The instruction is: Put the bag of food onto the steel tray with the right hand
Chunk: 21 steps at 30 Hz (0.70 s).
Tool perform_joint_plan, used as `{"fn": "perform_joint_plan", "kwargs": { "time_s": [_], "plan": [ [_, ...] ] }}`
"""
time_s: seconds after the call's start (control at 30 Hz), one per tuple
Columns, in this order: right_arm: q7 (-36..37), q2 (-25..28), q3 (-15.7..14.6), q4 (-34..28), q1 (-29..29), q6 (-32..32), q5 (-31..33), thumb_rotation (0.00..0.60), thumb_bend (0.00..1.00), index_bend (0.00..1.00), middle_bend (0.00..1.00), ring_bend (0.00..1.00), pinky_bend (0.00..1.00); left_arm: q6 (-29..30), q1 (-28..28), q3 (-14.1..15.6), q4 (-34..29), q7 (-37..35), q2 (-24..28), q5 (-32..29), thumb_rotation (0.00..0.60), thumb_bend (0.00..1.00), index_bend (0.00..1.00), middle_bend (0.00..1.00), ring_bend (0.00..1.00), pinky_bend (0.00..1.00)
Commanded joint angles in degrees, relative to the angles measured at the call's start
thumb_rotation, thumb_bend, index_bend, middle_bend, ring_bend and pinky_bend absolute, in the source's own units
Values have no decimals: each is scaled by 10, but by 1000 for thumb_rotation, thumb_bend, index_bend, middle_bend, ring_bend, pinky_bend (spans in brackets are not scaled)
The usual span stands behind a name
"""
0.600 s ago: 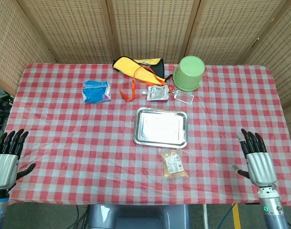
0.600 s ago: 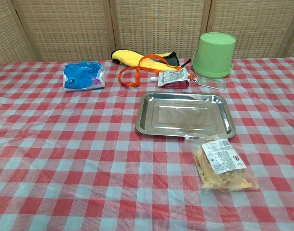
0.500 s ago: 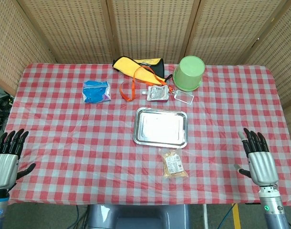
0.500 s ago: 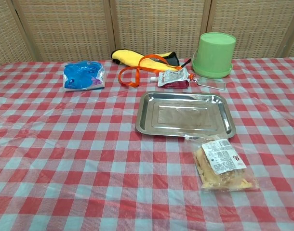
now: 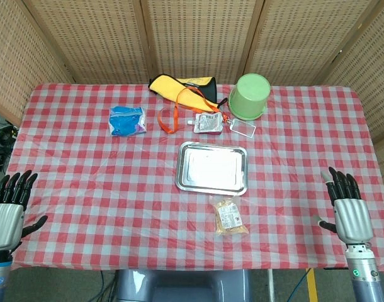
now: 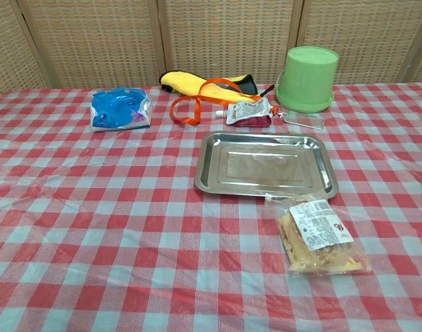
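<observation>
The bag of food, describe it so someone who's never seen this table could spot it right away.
Find the steel tray in the middle of the red checked tablecloth. Just past its near right corner, toward the robot, lies the bag of food, flat on the cloth. It is the only clear packet there, showing pale yellow-brown pieces under a white printed label with a touch of red.

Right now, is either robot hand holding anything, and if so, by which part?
Nothing is held. The left robot hand and right robot hand are both open at the table's near edge, apart from the bag of food.
</observation>
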Motion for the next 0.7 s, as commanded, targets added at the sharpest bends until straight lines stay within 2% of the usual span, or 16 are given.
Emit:
{"fn": "perform_joint_plan", "kwargs": {
  "time_s": [0.03, 0.53, 0.7],
  "plan": [
    [0, -1, 1, 1, -1, 0, 3, 600, 103, 0, 0, 0, 0, 0, 0, -2, -1, -4, 2, -3, 600, 60, 0, 0, 0, 0],
    [2, -2, -1, 4, 2, -6, 2, 600, 103, 0, 0, 0, 0, -3, 0, 0, -3, 0, 3, -3, 600, 62, 0, 0, 0, 0],
    [11, -1, -6, 4, 7, -8, -16, 600, 102, 0, 0, 0, 0, -1, 1, -1, -4, -3, 4, -4, 600, 63, 0, 0, 0, 0]
  ]
}}
